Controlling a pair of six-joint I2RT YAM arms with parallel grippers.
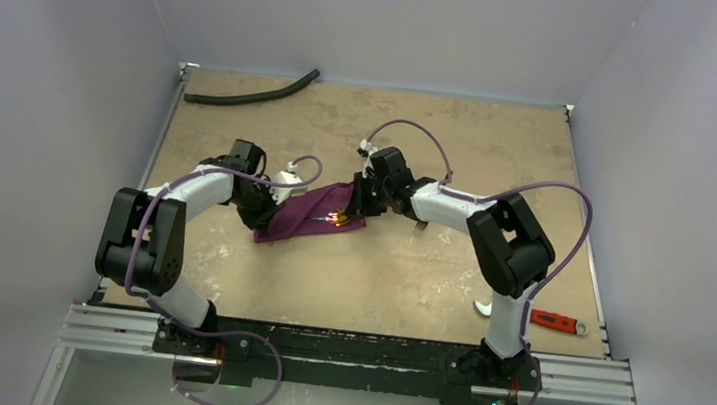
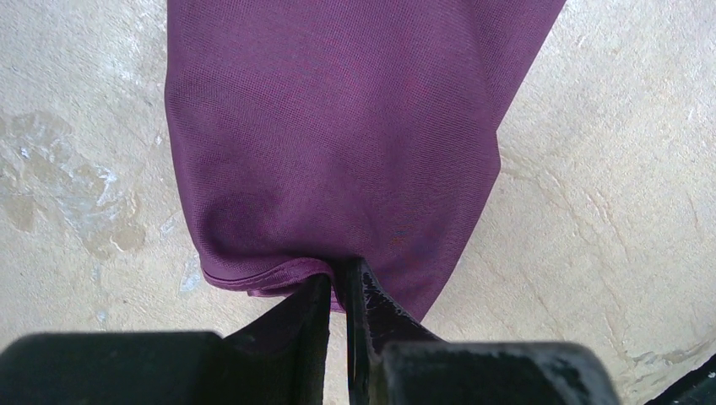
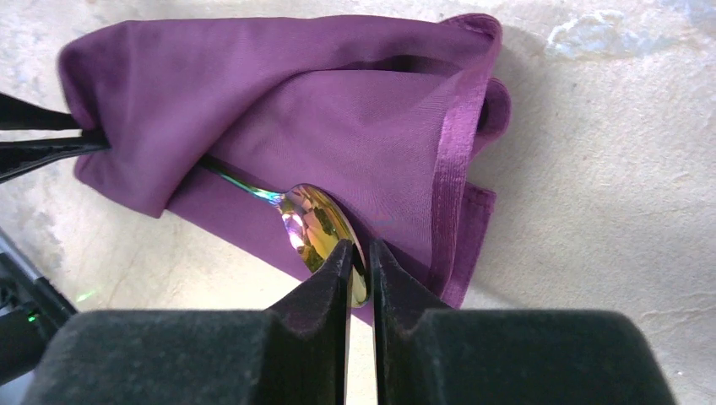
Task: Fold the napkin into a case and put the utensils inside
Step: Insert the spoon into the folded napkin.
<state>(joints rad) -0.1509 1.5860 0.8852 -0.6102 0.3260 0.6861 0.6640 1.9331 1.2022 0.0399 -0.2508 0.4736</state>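
The napkin [image 3: 338, 110] is plum-purple cloth with a fine weave and a faint sheen, folded into a loose flat pouch of several layers. A glossier satin hem runs down its open end. In the top view it lies near the middle of the mottled tan table [image 1: 405, 298], between the two arms.

The spoon [image 3: 319, 226] lies partly inside the napkin. Its thin dark handle, tinged with rainbow colour, slips under an upper fold, while its mirror-bright gold bowl rests outside on the bottom layer.

The left gripper [image 2: 342, 278] pinches the napkin's closed end, its fingers almost together with cloth bunched between their tips. The right gripper [image 3: 359, 249] has its tips at the rim of the spoon's bowl with only a narrow slit between them. Whether they press on the rim or stand just clear of it, I cannot tell.

A black rubber hose [image 1: 250, 96] lies at the table's far left edge, and a red-handled tool [image 1: 555, 322] lies at its near right edge.
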